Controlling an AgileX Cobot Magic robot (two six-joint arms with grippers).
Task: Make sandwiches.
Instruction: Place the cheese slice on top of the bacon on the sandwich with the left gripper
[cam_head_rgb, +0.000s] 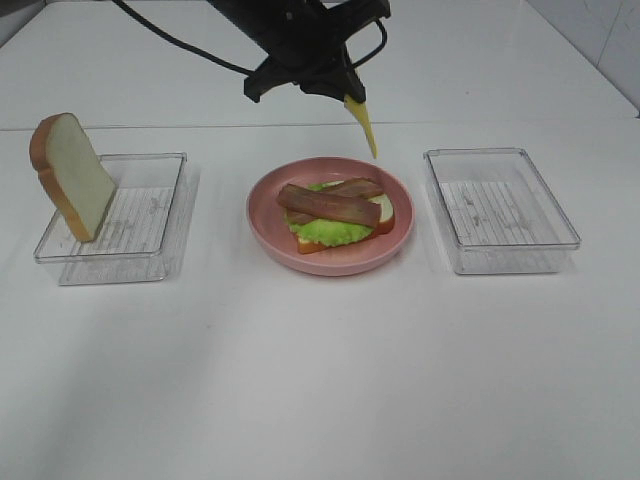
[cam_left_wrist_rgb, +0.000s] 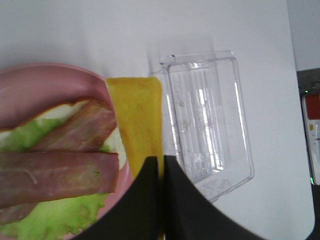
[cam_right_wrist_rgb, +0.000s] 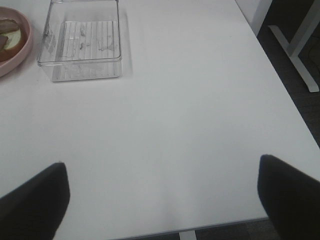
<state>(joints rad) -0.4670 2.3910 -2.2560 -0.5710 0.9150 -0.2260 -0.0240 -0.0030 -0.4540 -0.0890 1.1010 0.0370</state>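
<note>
Above far rim of pink plate (cam_head_rgb: 262, 228), left end effector (cam_head_rgb: 352, 97) clamped on cheese slice (cam_head_rgb: 363, 126), long axis hanging down. Bacon-topped stack (cam_head_rgb: 335, 210) lies below, slightly nearer camera. Right end effector (cam_right_wrist_rgb: 162, 192) parked well apart, fingers spread, empty.

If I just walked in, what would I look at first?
Probably the yellow cheese slice dangling in the air from the left pincer, just behind the pink plate in the middle. On that plate sits bread topped with green lettuce and brown bacon strips. You'd also spot the other bread slice leaning in the clear tray on the left.
</note>
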